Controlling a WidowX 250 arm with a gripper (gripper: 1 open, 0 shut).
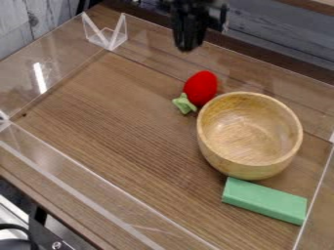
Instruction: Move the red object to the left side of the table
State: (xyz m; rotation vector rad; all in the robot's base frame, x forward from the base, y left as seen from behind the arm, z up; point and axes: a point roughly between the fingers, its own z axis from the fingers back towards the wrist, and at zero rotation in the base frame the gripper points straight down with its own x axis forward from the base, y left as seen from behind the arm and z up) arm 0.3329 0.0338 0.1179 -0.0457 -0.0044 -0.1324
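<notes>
I'm up at twelve, fingers (188,42) closed, seemingly empty; berry (201,87) sits ungripped by the bowl (249,134), whole move left.

The desk (98,142) is showing brown with streaky wood grain. The strawberry-like toy (201,87) is glowing bright red, its 1 leafy end (183,102) showing light green. The bowl (248,134) is showing pale tan; the rectangular block (265,200) is showing plain mint green.
</notes>
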